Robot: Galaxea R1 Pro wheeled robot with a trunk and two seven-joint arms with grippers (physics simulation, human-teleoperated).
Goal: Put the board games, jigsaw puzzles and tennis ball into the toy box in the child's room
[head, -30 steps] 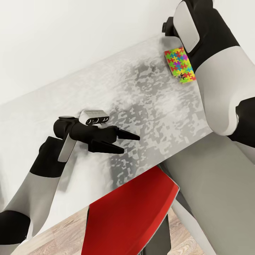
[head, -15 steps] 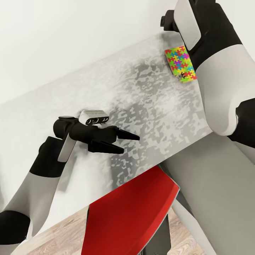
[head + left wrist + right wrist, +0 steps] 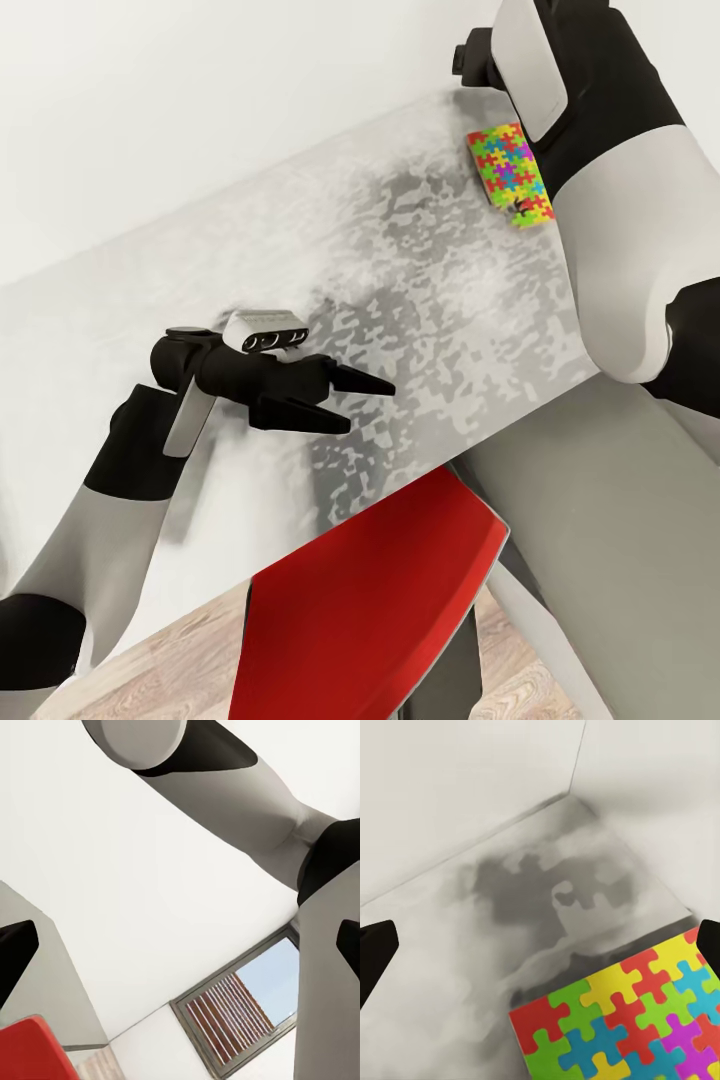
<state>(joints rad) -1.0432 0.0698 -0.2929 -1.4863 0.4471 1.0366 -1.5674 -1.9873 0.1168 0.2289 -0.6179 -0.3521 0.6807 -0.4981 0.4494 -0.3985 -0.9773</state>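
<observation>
One jigsaw puzzle (image 3: 510, 175), a flat slab of bright interlocking pieces, lies near the far right end of the table (image 3: 400, 280), partly hidden behind my right arm. In the right wrist view the jigsaw puzzle (image 3: 622, 1027) lies just past my right gripper (image 3: 540, 949), which is open: its black fingertips (image 3: 375, 952) stand far apart with nothing between them. My left gripper (image 3: 358, 404) hangs open and empty over the table's near middle. My left gripper (image 3: 180, 949) points at the wall and a window.
A red chair (image 3: 380, 600) is tucked under the table's near edge, right below my left gripper. Wood-plank floor (image 3: 170, 670) shows beside it. A white wall (image 3: 200, 100) runs along the table's far edge.
The whole head view has shifted slightly, so the table and puzzle sit a little higher in the picture. Both grippers stay open, and the left arm has not moved.
</observation>
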